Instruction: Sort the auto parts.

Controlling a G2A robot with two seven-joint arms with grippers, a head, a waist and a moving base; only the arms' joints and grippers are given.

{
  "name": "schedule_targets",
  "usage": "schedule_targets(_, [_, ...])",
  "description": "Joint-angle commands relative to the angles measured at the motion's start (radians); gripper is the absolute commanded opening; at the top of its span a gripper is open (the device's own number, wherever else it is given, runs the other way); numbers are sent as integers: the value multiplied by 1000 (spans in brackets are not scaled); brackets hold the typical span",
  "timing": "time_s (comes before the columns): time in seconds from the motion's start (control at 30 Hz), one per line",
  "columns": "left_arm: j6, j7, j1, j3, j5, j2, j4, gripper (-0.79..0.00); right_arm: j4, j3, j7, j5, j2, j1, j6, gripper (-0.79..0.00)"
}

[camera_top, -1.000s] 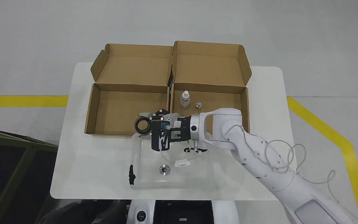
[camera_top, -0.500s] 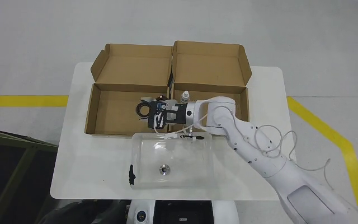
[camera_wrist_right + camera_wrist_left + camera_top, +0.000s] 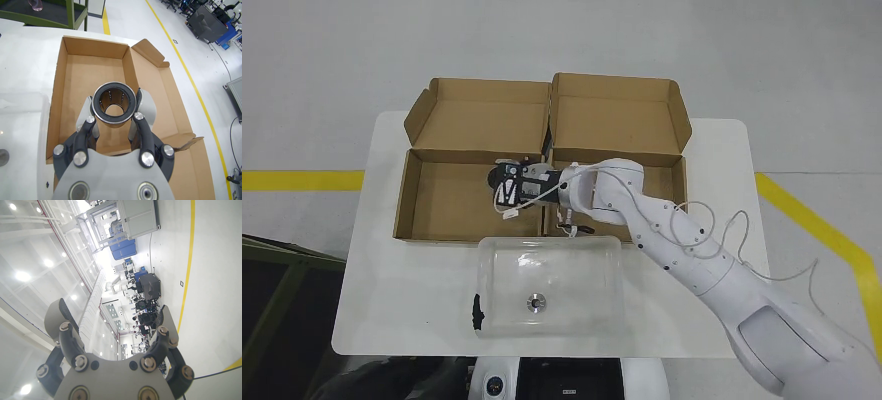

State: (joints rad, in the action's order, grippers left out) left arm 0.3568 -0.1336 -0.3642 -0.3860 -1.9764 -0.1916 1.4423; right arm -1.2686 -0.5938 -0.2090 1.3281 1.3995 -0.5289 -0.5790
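Observation:
My right gripper (image 3: 114,103) is shut on a linear bearing (image 3: 114,106), a metal cylinder with a black ring end and rows of small balls inside. It holds the bearing above the open left cardboard box (image 3: 94,75). From above, the right gripper (image 3: 507,187) and the bearing (image 3: 500,181) hang over the right end of that left box (image 3: 442,205), near the wall it shares with the right cardboard box (image 3: 662,190). My left gripper (image 3: 111,311) points roughly level across the hall, open with nothing between its fingers.
A clear plastic bin (image 3: 502,270) stands on the white table in front of the boxes, holding a small round metal part (image 3: 534,301) and a black piece (image 3: 477,312). Both box lids stand open at the far side. The bin's edge (image 3: 22,106) lies beside the left box.
The right gripper has carried the bearing from over the clear bin, away from the robot, to above the left box's right end.

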Motion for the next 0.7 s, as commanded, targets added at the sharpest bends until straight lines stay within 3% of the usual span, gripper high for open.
schedule_targets(0.0, [0, 0, 0, 0, 0, 0, 0, 0, 30, 11, -4, 5, 11, 10, 12, -785])
schedule_targets(0.67, [0, 0, 0, 0, 0, 0, 0, 0, 283, 110, -22, 90, 118, 81, 56, -767])
